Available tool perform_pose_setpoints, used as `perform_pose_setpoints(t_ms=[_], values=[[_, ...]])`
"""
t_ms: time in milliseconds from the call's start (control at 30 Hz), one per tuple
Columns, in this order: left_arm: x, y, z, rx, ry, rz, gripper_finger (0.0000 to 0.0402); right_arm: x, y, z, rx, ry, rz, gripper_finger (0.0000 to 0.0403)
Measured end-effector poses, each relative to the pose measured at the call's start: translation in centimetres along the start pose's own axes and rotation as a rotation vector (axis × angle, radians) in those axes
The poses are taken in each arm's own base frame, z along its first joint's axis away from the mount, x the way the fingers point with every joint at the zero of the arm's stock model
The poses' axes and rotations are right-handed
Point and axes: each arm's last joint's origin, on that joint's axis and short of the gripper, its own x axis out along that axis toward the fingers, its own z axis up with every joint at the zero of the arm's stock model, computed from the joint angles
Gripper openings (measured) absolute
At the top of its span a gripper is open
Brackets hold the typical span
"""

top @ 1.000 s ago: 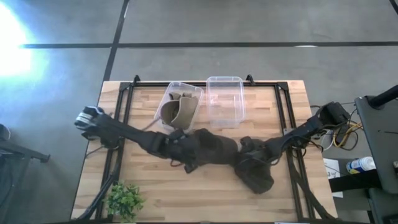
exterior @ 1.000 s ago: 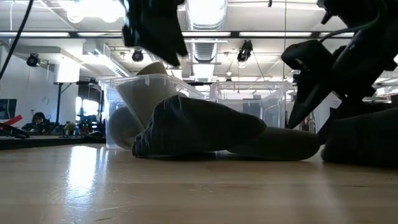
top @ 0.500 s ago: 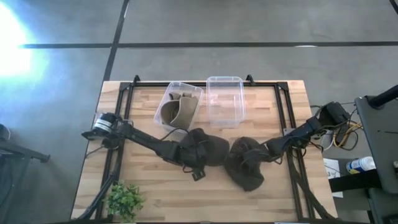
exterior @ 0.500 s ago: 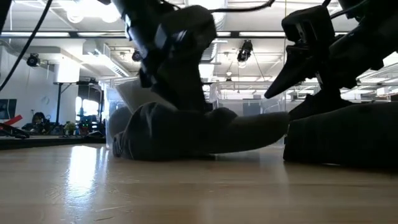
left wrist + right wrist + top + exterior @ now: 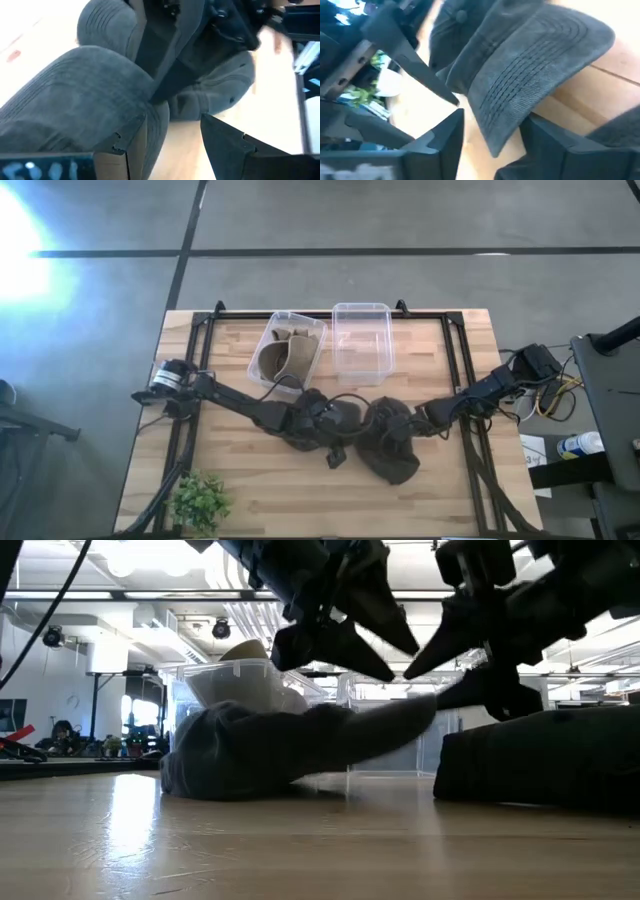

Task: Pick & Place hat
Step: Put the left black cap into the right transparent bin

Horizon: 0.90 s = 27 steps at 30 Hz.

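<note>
— Pincers: our left gripper (image 5: 385, 635) and right gripper (image 5: 435, 640) both hover partly open over the grey hat (image 5: 290, 740) mid-table.
— It looks soft and floppy; we'd pinch its stiffer brim (image 5: 535, 75).

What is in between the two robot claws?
The brim of the grey hat sticks out between the left gripper and the right gripper. The low view shows it best.
</note>
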Motion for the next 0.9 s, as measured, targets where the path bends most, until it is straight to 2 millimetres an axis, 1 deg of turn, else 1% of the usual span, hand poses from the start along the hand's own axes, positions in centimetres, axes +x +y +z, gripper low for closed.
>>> perform_pose_setpoints(t_ms=[100, 233, 300, 467, 567, 667, 767, 900], values=[[-1.3, -0.9, 0.6, 0.007, -0.025, -0.033, 0.0179, 0.0, 0.3, 0.1, -0.032, -0.006, 0.006, 0.0127], [-4.4, -2.5, 2.5, 0.035, -0.099, -0.105, 0.0179, 0.1, 0.1, 0.2, -0.061, -0.006, -0.011, 0.0053], [-6.0, -3.2, 3.3, 0.043, -0.140, -0.129, 0.0179, 0.1, 0.1, 0.2, -0.064, -0.009, -0.011, 0.0023], [-10.8, -4.0, 5.1, 0.027, -0.289, -0.104, 0.0179, -0.5, 0.8, 0.4, -0.056, -0.013, 0.018, 0.0015], [-13.9, -4.0, 6.1, -0.003, -0.375, -0.104, 0.0179, -1.5, 2.3, 0.8, -0.065, -0.019, 0.072, 0.0014], [-16.9, -3.9, 6.9, -0.029, -0.442, -0.124, 0.0179, -3.3, 4.0, 1.2, -0.105, -0.010, 0.111, 0.0014], [-19.8, -3.8, 7.5, -0.043, -0.500, -0.171, 0.0179, -5.6, 5.9, 1.8, -0.170, -0.008, 0.121, 0.0013], [-22.5, -3.4, 8.1, -0.041, -0.554, -0.210, 0.0179, -9.3, 8.6, 3.5, -0.255, -0.066, 0.116, 0.0013]])
